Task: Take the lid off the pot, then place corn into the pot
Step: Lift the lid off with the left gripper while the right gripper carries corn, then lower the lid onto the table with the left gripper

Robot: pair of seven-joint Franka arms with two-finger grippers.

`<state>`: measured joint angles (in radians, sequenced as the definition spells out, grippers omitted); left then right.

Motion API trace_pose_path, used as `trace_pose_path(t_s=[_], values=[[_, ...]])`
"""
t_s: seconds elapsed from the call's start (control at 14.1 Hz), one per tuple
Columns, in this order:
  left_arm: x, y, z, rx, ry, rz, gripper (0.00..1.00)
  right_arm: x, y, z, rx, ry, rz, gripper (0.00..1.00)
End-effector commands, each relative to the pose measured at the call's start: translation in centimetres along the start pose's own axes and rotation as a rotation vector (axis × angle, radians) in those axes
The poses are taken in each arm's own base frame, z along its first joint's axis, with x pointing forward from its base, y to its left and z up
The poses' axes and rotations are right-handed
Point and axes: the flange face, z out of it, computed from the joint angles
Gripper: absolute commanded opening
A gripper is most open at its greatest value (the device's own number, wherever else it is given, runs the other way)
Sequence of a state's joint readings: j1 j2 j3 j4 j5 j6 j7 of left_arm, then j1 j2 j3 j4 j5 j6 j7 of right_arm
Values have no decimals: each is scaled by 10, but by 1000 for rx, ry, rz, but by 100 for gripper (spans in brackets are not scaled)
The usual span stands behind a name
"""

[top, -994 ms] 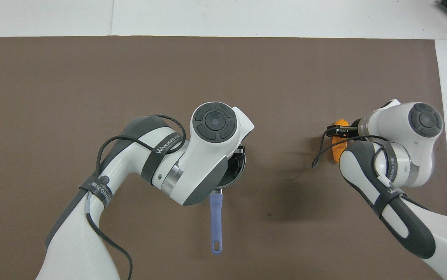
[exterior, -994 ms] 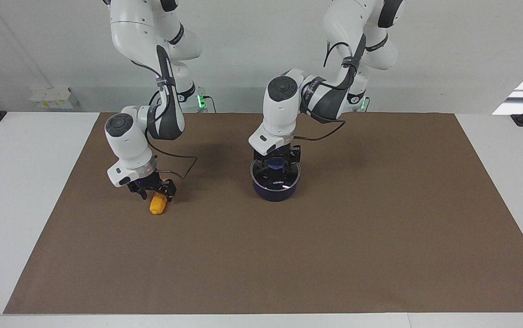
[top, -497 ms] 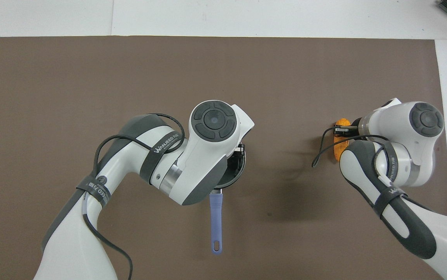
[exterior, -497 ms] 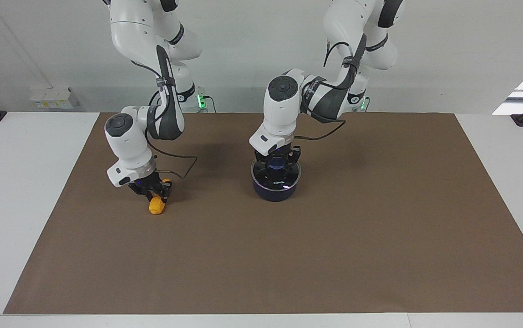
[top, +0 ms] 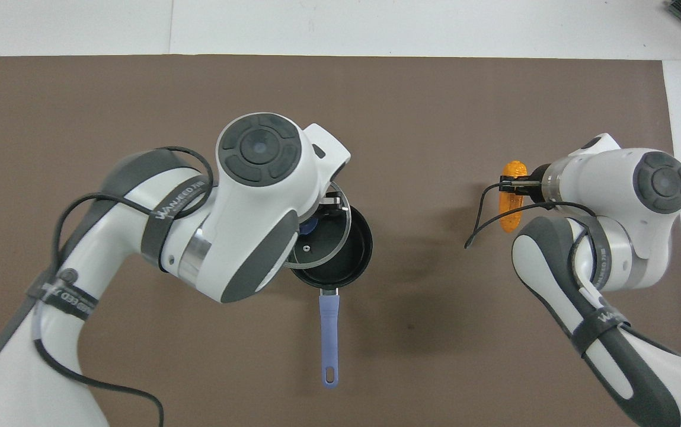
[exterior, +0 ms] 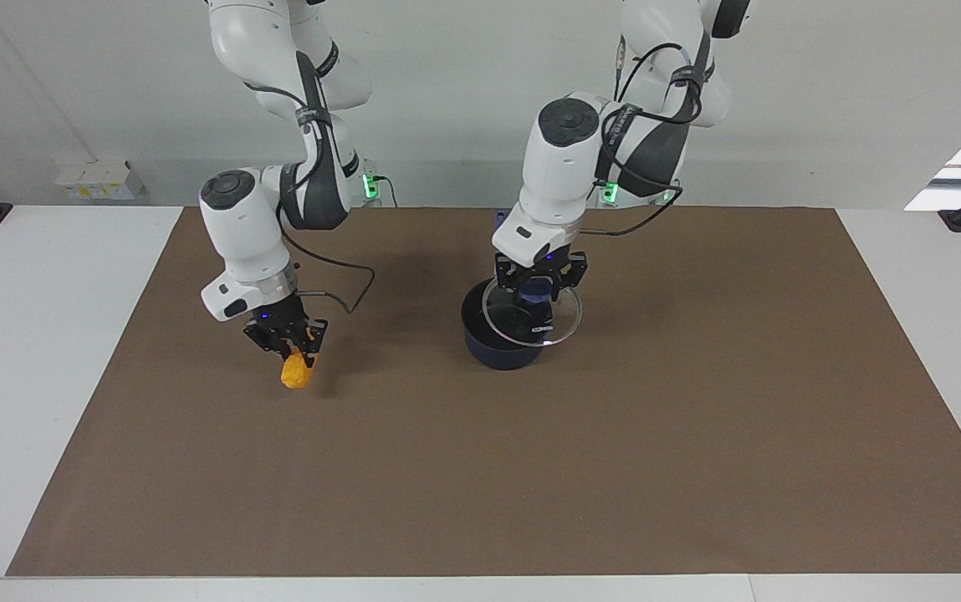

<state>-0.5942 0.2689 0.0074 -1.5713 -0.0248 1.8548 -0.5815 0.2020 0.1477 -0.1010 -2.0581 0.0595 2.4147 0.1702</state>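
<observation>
Both grippers loaded, lid (exterior: 532, 316) apparently clear of pot (exterior: 498, 339), corn (exterior: 296, 371) hanging

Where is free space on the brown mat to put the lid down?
The left gripper holds the lid over the pot. Toward the left arm's end the brown mat lies bare beside the pot; so does the wide strip farther from the robots. It is crowded toward the right arm's end, where the right gripper holds the corn.

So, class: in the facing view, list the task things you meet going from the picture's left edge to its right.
Right gripper holding the corn → the pot → the lid, held up by the left gripper.
</observation>
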Motion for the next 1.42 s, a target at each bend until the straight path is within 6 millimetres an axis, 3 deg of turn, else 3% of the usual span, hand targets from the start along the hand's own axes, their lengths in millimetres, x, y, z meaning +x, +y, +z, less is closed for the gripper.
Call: trace_pose_path(t_s=[0.0,0.21,0.5,0.64,0.78,0.99,1.14,1.35], values=[[6,-55,-13,4,-11,-30,0,9,-49,-33,28,-18,58,0],[30,-110,-6,11,-25,-45,0,11,-100,-46,53,3,107,0],[53,-185,3,13,-42,-19,0,-15,-189,-67,103,12,128,0],[53,-218,11,14,-56,5,0,-26,-227,-86,125,-31,149,0],[44,-253,23,12,-60,11,0,-25,-244,-89,162,-67,185,0],[23,-296,40,7,-48,25,0,-44,-274,-63,147,-103,183,0],[8,-313,59,8,-60,14,0,-62,-299,-49,143,-121,187,0],[-18,-335,97,8,-55,7,0,-70,-307,-22,112,-147,209,0]])
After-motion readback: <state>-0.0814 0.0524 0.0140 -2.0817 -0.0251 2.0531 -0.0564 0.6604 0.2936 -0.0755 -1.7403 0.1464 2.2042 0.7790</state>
